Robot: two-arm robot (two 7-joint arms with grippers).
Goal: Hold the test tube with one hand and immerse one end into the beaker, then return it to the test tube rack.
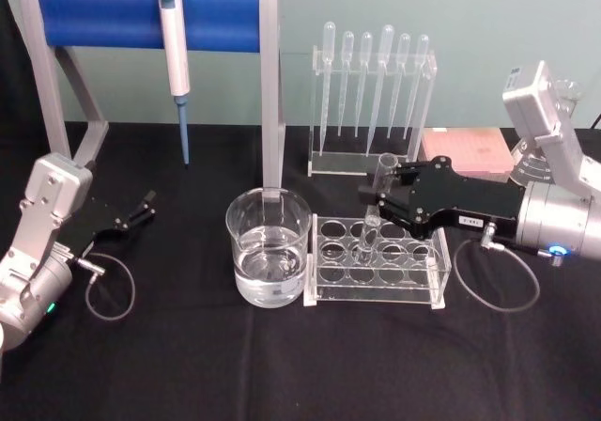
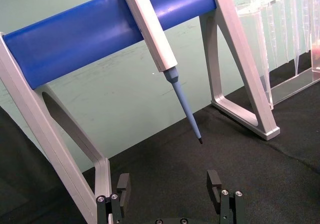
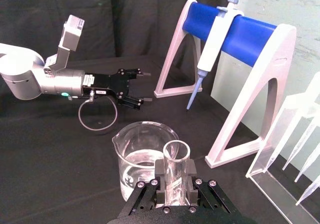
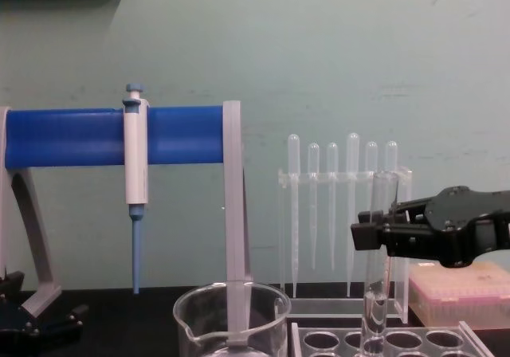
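The beaker is beside the rack; the test tube is pinched by the right gripper fingers. A tilted lift could jam it. The left gripper is parked, fingers spread.

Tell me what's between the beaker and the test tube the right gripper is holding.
Only the left end of the clear tube rack; in the head view, the test tube stands in it beside the beaker, gripped by the right gripper.

Right gripper reached in level from the bench's right edge, jaws clamped on the test tube, left gripper parked near the left edge, jaws spread
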